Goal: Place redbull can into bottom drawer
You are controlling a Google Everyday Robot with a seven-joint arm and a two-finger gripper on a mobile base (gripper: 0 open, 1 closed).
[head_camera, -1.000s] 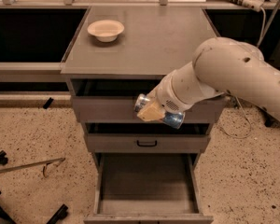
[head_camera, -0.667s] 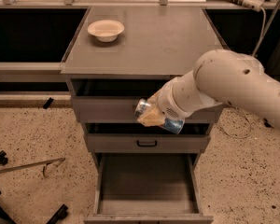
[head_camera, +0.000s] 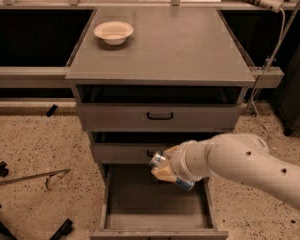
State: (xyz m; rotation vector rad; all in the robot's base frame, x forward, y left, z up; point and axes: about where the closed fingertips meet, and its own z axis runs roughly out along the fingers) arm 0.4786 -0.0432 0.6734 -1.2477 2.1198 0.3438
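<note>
Blue and silver, the redbull can [head_camera: 184, 183] sits tilted in the gripper [head_camera: 165, 172], whose jaws we see closed around its middle, silver end up-left and blue end down-right. It hangs over the back of the open bottom drawer [head_camera: 140, 204]. We count one can, one cream bowl [head_camera: 113, 32] on the tabletop [head_camera: 180, 44], and three drawers, of which the two upper drawers [head_camera: 120, 118] have black handles. One white arm [head_camera: 240, 159] reaches in from the lower right, rising leftward to the gripper.
</note>
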